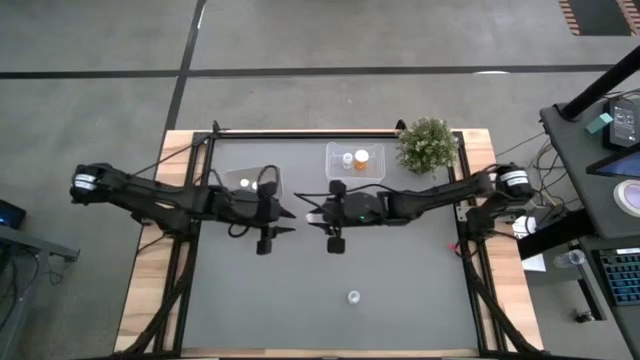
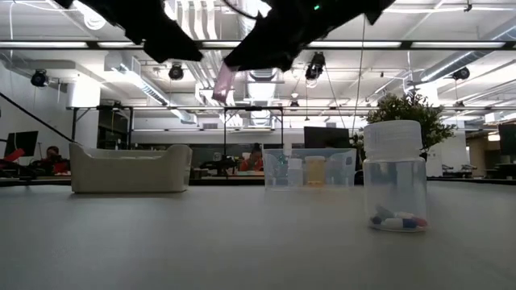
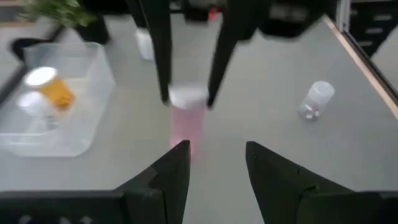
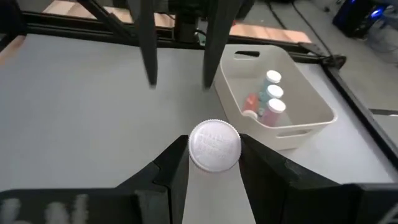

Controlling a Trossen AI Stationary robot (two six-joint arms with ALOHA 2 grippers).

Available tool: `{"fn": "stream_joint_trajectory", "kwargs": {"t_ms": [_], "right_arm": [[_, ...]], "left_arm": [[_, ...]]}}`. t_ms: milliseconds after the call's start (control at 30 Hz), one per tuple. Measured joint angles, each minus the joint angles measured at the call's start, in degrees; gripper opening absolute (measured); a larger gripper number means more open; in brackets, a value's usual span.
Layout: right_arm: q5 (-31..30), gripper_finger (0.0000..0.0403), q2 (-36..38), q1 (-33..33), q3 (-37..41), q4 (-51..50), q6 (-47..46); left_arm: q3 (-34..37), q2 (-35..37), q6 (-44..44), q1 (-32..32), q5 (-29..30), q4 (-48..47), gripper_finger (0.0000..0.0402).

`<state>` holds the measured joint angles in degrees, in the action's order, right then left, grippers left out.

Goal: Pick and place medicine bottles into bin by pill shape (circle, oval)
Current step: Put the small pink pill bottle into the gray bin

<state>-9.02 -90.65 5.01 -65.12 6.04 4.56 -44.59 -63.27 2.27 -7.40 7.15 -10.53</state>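
One pink bottle (image 4: 214, 145), white cap up, long axis upright, pinched in my right gripper (image 4: 214, 152) mid-table. My left gripper (image 3: 217, 163) faces it, spread, just left. White tub (image 4: 273, 99) lies far-left.

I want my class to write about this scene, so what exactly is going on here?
Two robot arms are sorting small medicine bottles into tubs. The right hand is shut on a pink bottle with a white cap, held above the table's middle. The left hand is open, facing it close by. The white tub holds several bottles, the clear tub holds two, one of them orange. One clear bottle is not yet sorted and stands alone on the table.
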Motion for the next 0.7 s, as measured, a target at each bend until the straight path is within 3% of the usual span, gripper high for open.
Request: {"fn": "stream_joint_trajectory", "kwargs": {"t_ms": [200,333,567,700], "right_arm": [[3.13,0.0123,-8.14,-2.29,-4.84,-0.15,-0.05],[3.38,0.0123,-13.82,-3.3,-8.29,-0.11,-0.95],[3.72,0.0123,-21.22,-4.1,-15.32,-4.24,-2.0],[7.06,0.0123,-23.48,-4.19,-17.42,-5.91,-3.22]], "left_arm": [[0.01,8.13,0.5,-0.24,3.81,-7.56,0.0141],[-0.01,12.0,-0.96,-0.21,3.89,-7.34,0.0141],[-0.01,15.12,-1.63,-0.21,4.1,-6.9,0.0141],[-0.01,15.4,-1.86,-0.21,4.11,-6.99,0.0141]]}}
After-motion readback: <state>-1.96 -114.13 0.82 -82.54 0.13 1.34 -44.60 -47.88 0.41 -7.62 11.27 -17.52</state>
